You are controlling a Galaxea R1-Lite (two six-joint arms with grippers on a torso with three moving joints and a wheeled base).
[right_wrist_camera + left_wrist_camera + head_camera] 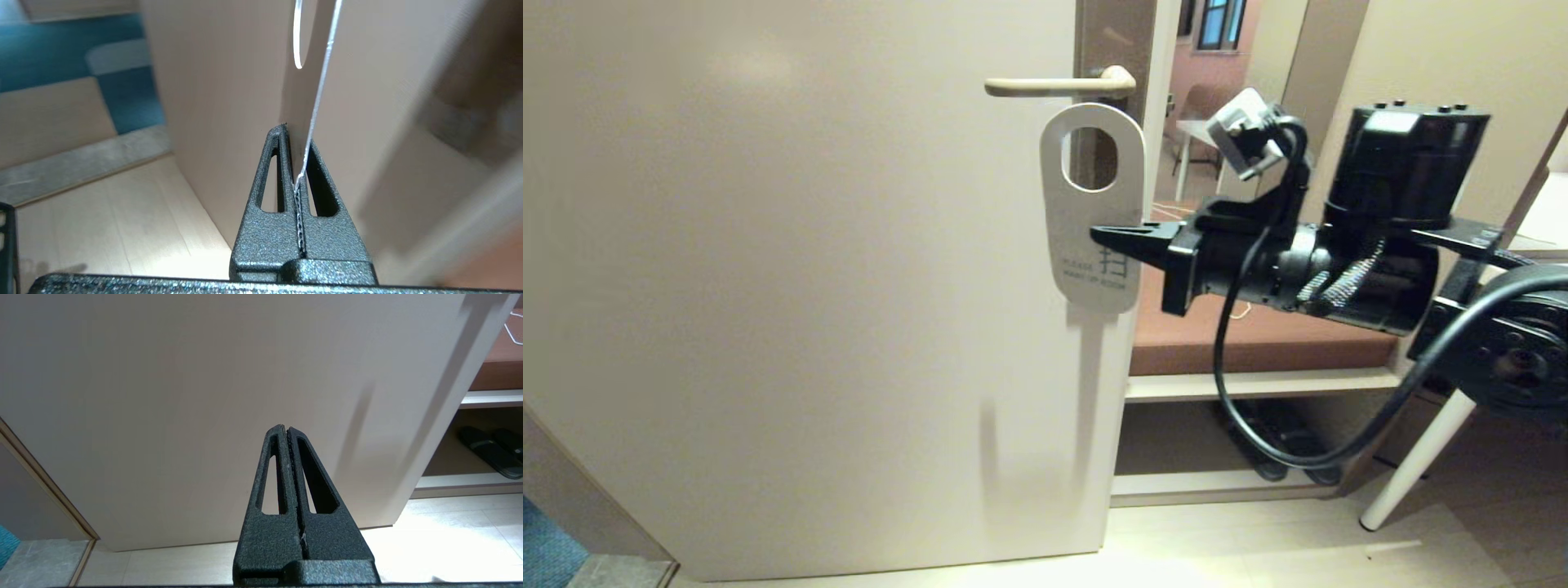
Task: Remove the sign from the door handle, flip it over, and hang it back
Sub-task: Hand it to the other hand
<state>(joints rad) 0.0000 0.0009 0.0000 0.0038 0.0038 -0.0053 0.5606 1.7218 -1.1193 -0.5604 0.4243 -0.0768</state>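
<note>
Wide bare door (792, 286) filling left and centre of head view, sign in front of its right part; free edge running down behind the sign's right side, open gap to floor (1258, 539) below. Low on the far left, left gripper (287, 430) seen only by its own wrist cam, fingers pressed together on nothing, pointed at the lower door face, well apart from the work.

Door handle (1058, 84) level, cream lever w/ free tip pointing left, pivot end at the door's right edge. Sign (1086, 237) off the lever, top of card just under it, oval hole empty and showing door edge behind; white face toward the head cam, print low on card too faint to read fully. Card roughly upright, lower right edge overhanging past the door edge.

Right gripper (1101, 235) reaching in level from the right, fingers closed, pinching the sign's right edge near mid-height; wrist cam shows the card (322, 81) edge-on as a thin white line caught between the two fingers. Arm and black cable covering much of the bench (1258, 335) and shelf behind. Dark shoes (490, 451) under the shelf partly cut off. Right part of right wrist view blurred, hard to make out
</note>
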